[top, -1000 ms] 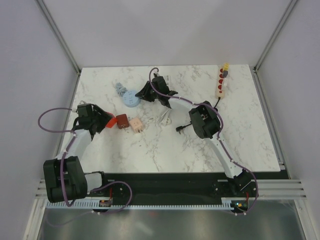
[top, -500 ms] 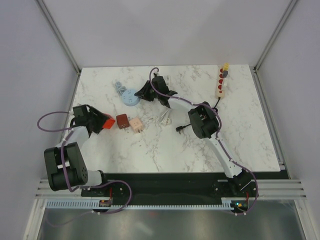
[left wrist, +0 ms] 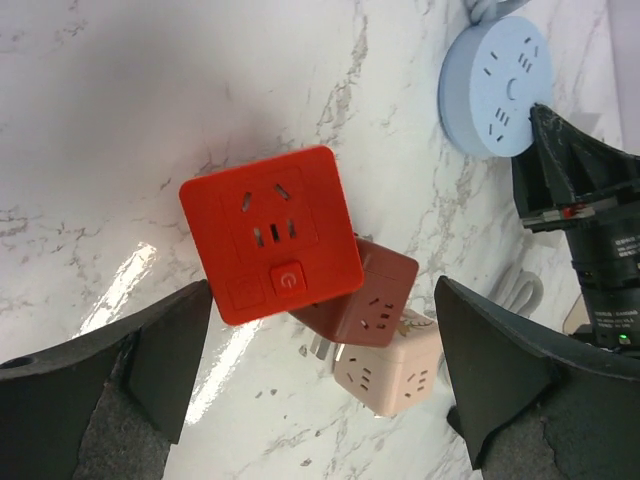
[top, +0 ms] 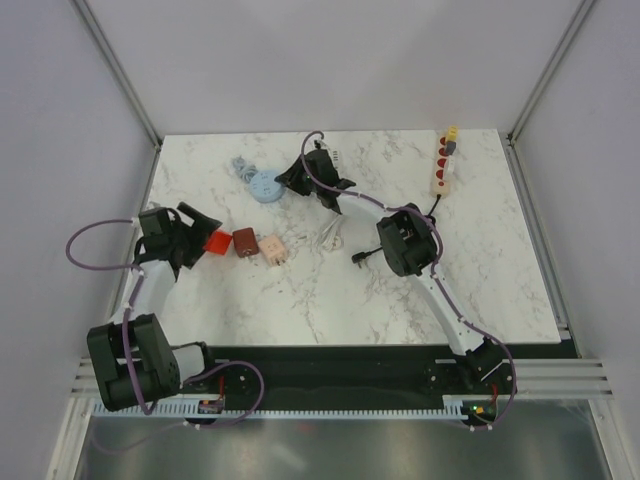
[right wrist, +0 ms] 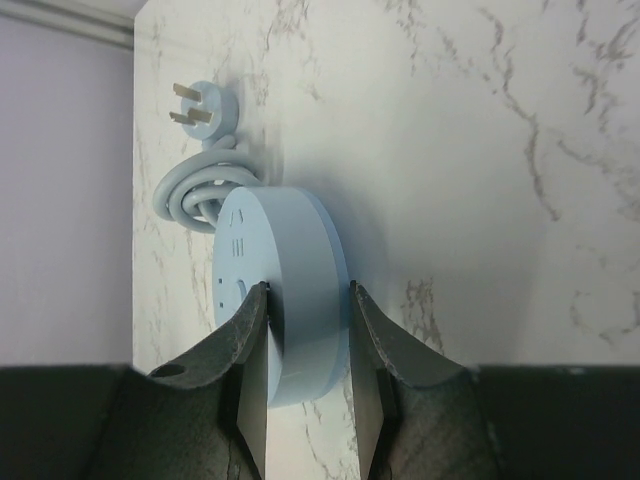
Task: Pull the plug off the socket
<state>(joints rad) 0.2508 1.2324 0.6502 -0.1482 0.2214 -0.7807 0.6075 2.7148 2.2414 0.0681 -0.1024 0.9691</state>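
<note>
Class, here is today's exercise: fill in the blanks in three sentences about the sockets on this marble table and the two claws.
1. The right claw grips the round socket, whose colour is ____.
2. The left claw is ____, with the red cube socket between its fingers.
3. Beside the red cube socket lies a brown cube socket, and next to that one coloured ____.
Missing words: blue; open; pink.
</note>
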